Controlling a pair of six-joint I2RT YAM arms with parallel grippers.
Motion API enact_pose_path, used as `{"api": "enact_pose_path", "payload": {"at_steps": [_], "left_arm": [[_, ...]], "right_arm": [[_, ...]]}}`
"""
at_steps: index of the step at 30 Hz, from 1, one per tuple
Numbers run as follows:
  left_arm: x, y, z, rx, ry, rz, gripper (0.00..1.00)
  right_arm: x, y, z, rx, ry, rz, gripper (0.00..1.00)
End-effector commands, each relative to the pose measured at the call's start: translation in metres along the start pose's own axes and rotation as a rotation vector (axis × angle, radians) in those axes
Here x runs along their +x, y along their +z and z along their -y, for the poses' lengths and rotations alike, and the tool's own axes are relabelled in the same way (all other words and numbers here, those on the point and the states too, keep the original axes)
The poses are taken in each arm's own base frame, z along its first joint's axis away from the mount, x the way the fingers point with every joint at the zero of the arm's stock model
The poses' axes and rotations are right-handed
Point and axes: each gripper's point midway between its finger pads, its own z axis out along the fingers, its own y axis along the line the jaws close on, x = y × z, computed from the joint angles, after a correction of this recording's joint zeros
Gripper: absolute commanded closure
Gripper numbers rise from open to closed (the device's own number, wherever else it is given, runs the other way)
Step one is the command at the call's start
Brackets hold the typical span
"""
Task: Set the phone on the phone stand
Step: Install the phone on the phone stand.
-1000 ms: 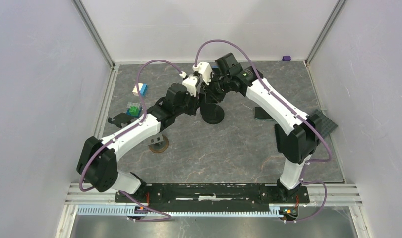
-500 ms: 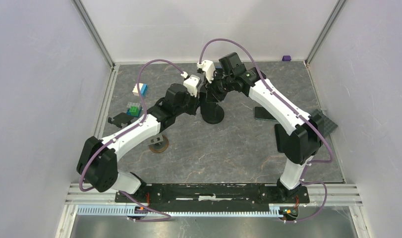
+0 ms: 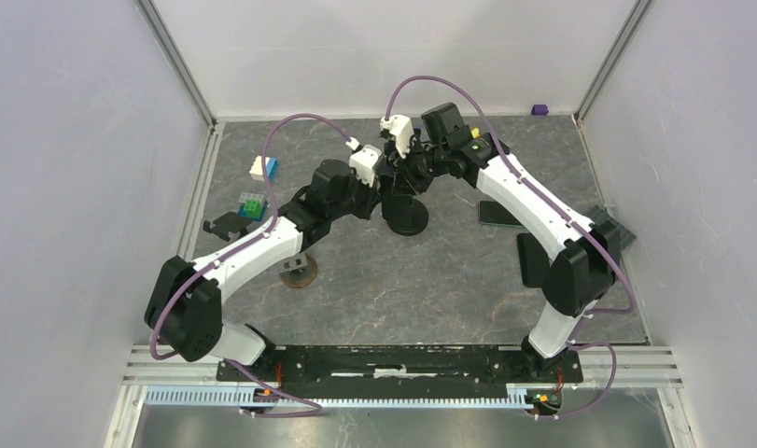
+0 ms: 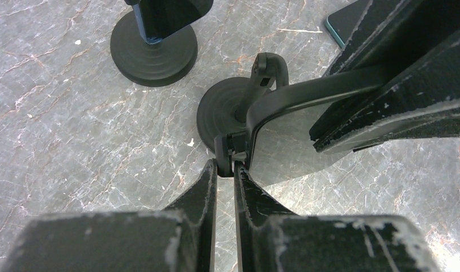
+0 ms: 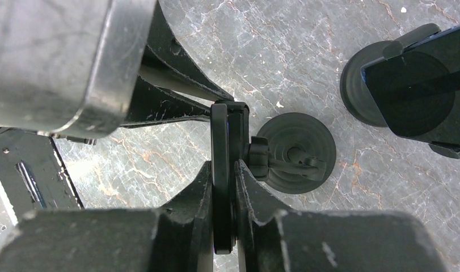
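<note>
Grey stone-pattern table (image 3: 430,280), walled on three sides. My two arms reach inward and meet over the phone stand (image 3: 407,220), which stands upright on its round base toward the far middle of the table.

My right gripper (image 5: 223,170): jaws clamped on the stand's flat holder plate, which sits edge-on between my fingers.

My left gripper (image 4: 225,169): jaws nearly together, pinching a small black clip on the stand's head, above the round base.

A second stand (image 3: 299,272) sits on the table beside my left forearm.

The phone (image 3: 494,214) lies flat on the table just right of the phone stand, partly under my right forearm, and is not on the stand.

Small coloured blocks (image 3: 253,205) lie at the far left. A purple piece (image 3: 539,109) sits by the back wall.
</note>
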Motion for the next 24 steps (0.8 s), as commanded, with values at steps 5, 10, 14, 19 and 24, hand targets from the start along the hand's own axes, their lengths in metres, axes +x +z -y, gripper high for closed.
{"api": "enact_pose_path", "payload": {"at_steps": [5,10,14,19,24], "left_arm": [[-0.013,-0.022,0.081,0.356,0.110,0.004,0.60],[-0.021,-0.030,0.084,0.387,0.157,0.011,0.51],[-0.019,-0.038,0.088,0.433,0.197,0.002,0.38],[-0.013,-0.045,0.093,0.492,0.205,-0.017,0.27],[-0.026,-0.051,0.066,0.413,0.189,0.023,0.25]], "right_arm": [[-0.042,0.000,0.047,0.144,-0.116,0.148,1.00],[-0.041,0.000,0.046,0.136,-0.127,0.144,1.00],[-0.040,-0.001,0.046,0.134,-0.135,0.145,1.00],[-0.040,0.000,0.043,0.120,-0.141,0.147,1.00],[-0.040,-0.001,0.039,0.098,-0.147,0.150,1.00]]}}
